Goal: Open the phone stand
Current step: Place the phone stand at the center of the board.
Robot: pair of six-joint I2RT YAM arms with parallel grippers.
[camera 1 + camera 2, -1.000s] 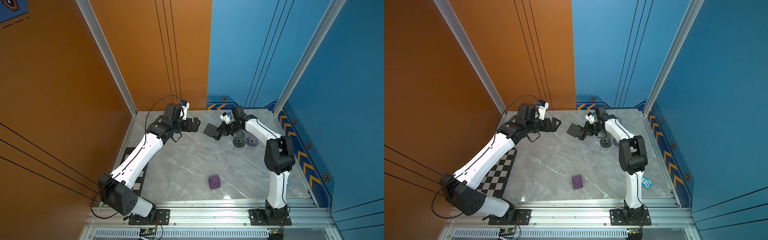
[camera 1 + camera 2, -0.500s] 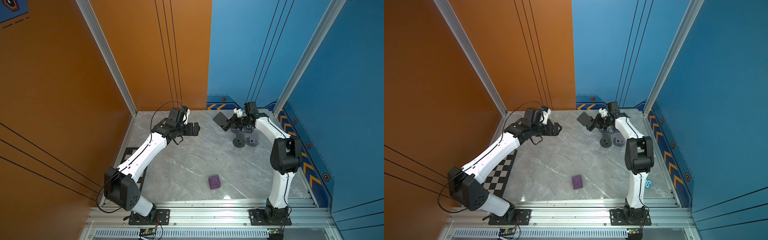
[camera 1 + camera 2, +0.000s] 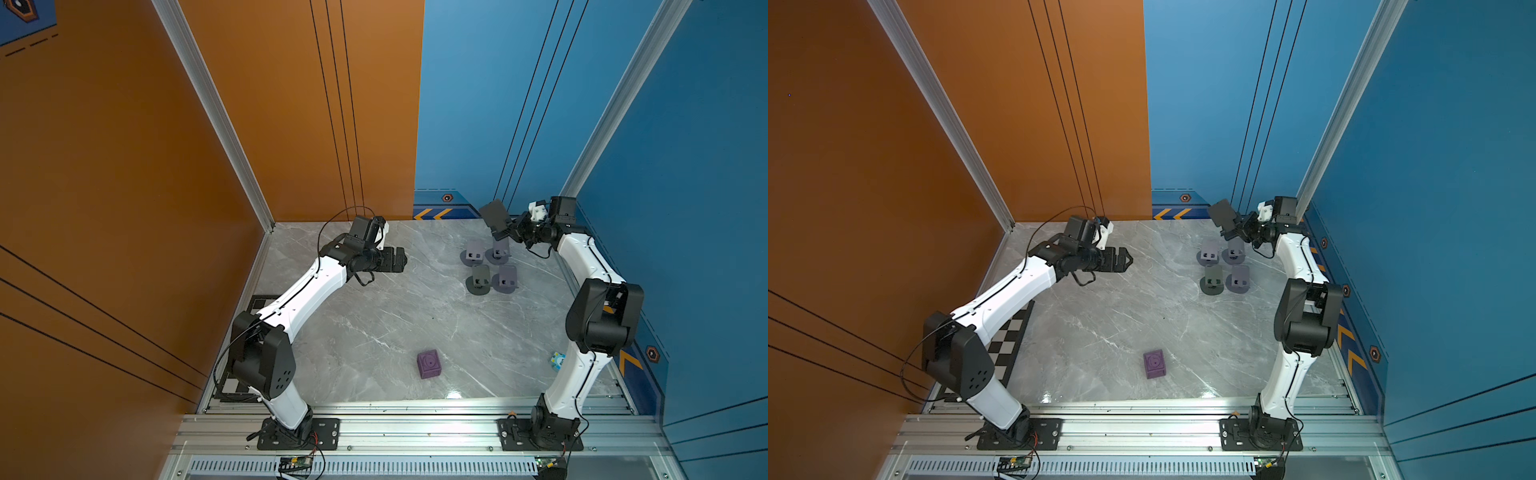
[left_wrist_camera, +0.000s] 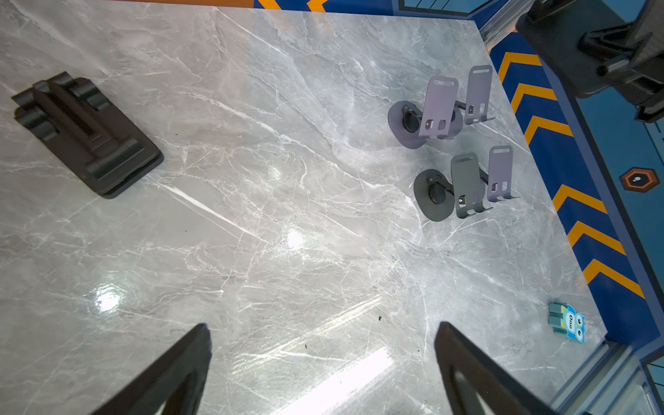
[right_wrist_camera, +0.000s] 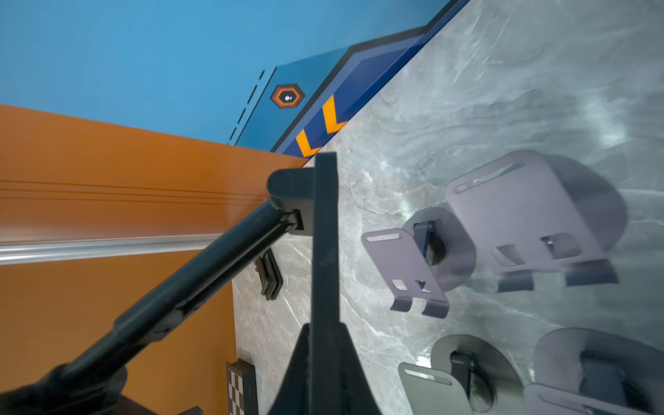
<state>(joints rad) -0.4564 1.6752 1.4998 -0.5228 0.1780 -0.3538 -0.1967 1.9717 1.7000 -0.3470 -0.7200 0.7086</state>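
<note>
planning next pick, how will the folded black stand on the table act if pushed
The folded black stand lies flat, so it likely slides, not tips. Its hinged plates look rigid but may swing apart when lifted.

Six phone stands [image 4: 465,183]; one purple cube [image 3: 429,364]; one blue owl toy [image 4: 569,321].

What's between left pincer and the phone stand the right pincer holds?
Nothing; both top views show only bare table between the left pincer and the black phone stand in the right pincer.
</note>
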